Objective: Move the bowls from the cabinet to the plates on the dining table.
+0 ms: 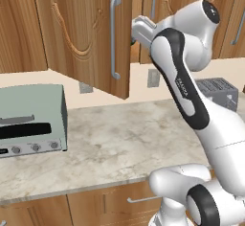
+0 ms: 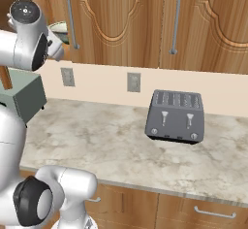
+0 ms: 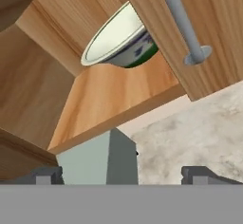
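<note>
One bowl [image 3: 118, 40], white inside with a blue-green pattern outside, stands on the cabinet shelf [image 3: 109, 95], partly behind the open door [image 3: 213, 28]. My gripper [image 3: 122, 175] is open and empty, above and in front of the shelf, apart from the bowl. In the left base view my arm reaches behind the open cabinet door [image 1: 81, 28], which hides the fingers. A pale bowl rim [image 2: 60, 26] peeks out of the cabinet opening beside my arm. The plates and the dining table are out of view.
A grey-green toaster oven [image 1: 31, 119] stands on the marble counter [image 1: 124, 143] under the open cabinet; its top [image 3: 99, 159] lies far below my gripper. A dark toaster [image 2: 174, 116] stands to the right. The door's long bar handle [image 3: 182, 23] hangs close by.
</note>
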You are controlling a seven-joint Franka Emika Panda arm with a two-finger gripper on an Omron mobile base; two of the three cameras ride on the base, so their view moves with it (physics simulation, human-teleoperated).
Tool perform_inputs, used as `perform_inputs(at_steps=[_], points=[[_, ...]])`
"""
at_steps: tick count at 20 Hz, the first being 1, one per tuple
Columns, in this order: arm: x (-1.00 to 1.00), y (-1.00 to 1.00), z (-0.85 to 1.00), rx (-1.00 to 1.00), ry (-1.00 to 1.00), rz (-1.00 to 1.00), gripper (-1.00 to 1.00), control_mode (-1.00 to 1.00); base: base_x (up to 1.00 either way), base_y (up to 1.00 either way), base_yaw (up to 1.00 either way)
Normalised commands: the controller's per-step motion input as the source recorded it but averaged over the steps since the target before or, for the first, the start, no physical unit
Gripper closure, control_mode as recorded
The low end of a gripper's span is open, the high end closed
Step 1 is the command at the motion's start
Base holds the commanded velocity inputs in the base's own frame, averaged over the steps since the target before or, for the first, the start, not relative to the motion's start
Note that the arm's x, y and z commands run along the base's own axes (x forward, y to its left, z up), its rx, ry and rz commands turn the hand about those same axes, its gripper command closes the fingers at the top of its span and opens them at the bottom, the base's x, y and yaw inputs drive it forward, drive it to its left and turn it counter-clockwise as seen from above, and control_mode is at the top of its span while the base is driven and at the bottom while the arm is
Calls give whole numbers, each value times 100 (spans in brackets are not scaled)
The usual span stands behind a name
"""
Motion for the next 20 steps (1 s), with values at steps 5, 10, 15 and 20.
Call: perform_inputs(at_steps=[5, 10, 15, 20], points=[[68, 1, 0, 17, 0, 2, -100, -100, 0, 0, 0], [16, 0, 5, 7, 2, 13, -100, -100, 0, 0, 0], [-6, 3, 17, 0, 1, 13, -100, -100, 0, 0, 0], [-16, 10, 2, 0, 12, 18, -100, -100, 0, 0, 0]])
